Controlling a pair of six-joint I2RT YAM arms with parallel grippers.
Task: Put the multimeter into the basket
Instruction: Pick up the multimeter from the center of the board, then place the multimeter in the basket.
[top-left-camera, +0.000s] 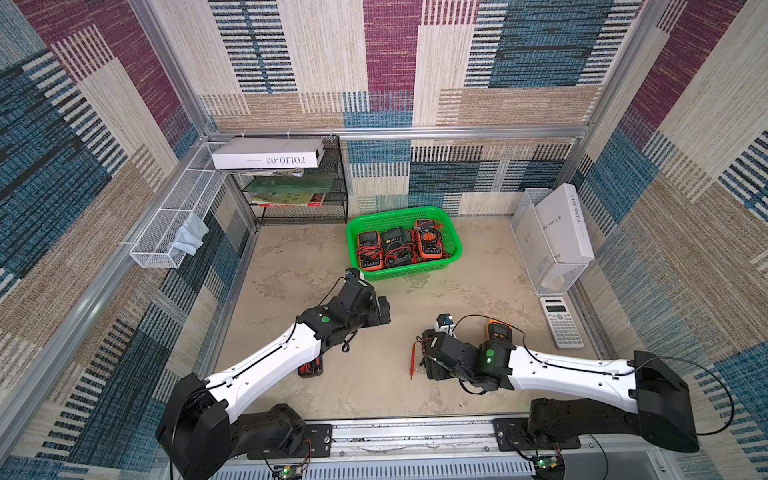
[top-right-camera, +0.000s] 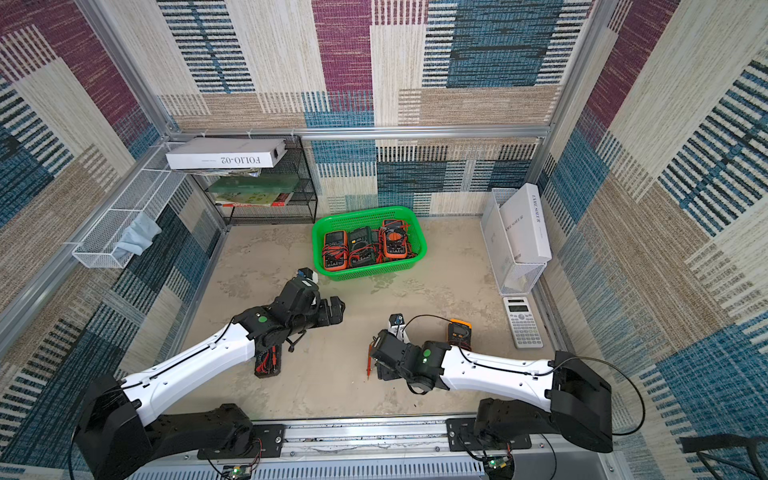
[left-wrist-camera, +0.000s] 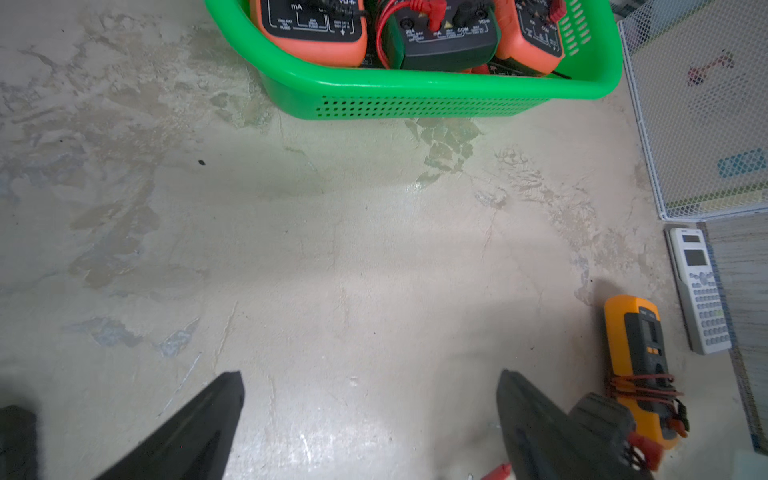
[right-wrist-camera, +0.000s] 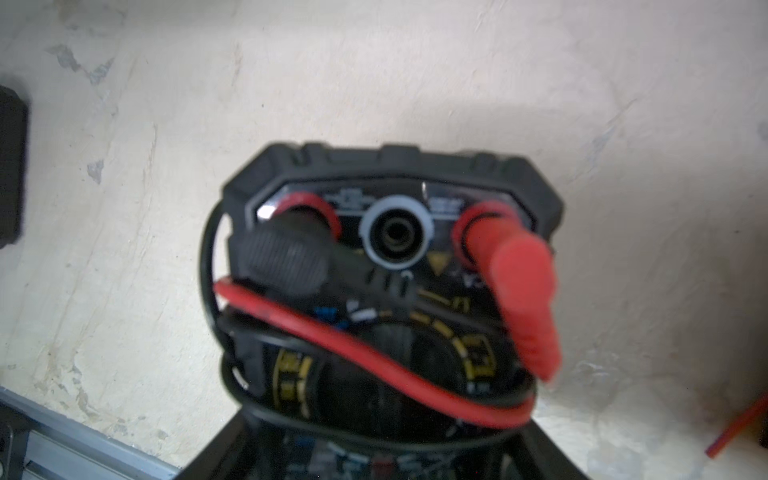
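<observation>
The right gripper (right-wrist-camera: 374, 449) clamps the black multimeter (right-wrist-camera: 390, 249), jack end pointing away from the wrist, near the front edge of the bench (top-left-camera: 374, 395). The green basket (top-left-camera: 409, 274) sits well apart toward the far edge. The nearer left gripper (left-wrist-camera: 372, 386) hangs spread and empty.

- The basket (left-wrist-camera: 415, 87) was glossy green plastic.
- The tabletop (left-wrist-camera: 332, 249) looked matt and rough.
- The walls (top-left-camera: 83, 166) were coarse woven cloth.
- The tray (top-left-camera: 183, 195) was white metal mesh.
</observation>
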